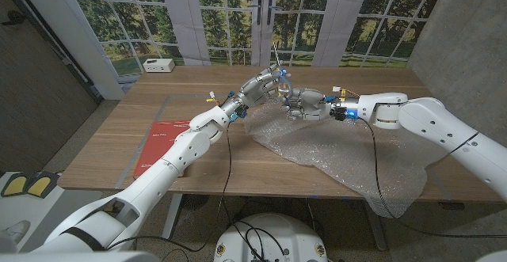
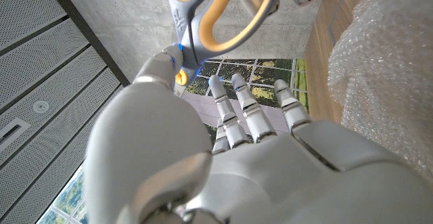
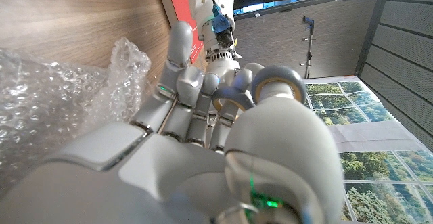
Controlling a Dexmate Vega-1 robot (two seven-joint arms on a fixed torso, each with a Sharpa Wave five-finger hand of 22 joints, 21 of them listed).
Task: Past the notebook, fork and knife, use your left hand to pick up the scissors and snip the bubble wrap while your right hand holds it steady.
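The scissors (image 1: 279, 70), grey handles lined with yellow, hang in the air above the table's far middle, blade pointing up. My left hand (image 1: 260, 86) meets them from the left. In the left wrist view its thumb (image 2: 162, 68) presses the handle (image 2: 203, 21) while its other fingers reach straight past. My right hand (image 1: 305, 102) comes in from the right. A finger of it passes through one handle loop (image 3: 279, 82). The bubble wrap (image 1: 341, 155) lies crumpled on the table below both hands; I cannot tell whether either hand touches it.
A red notebook (image 1: 162, 143) lies near the table's left front edge. A small white box (image 1: 158, 65) sits on the table's far left corner. The bubble wrap's right end droops over the front edge (image 1: 404, 203). Bare wood (image 1: 198, 96) shows left of the hands.
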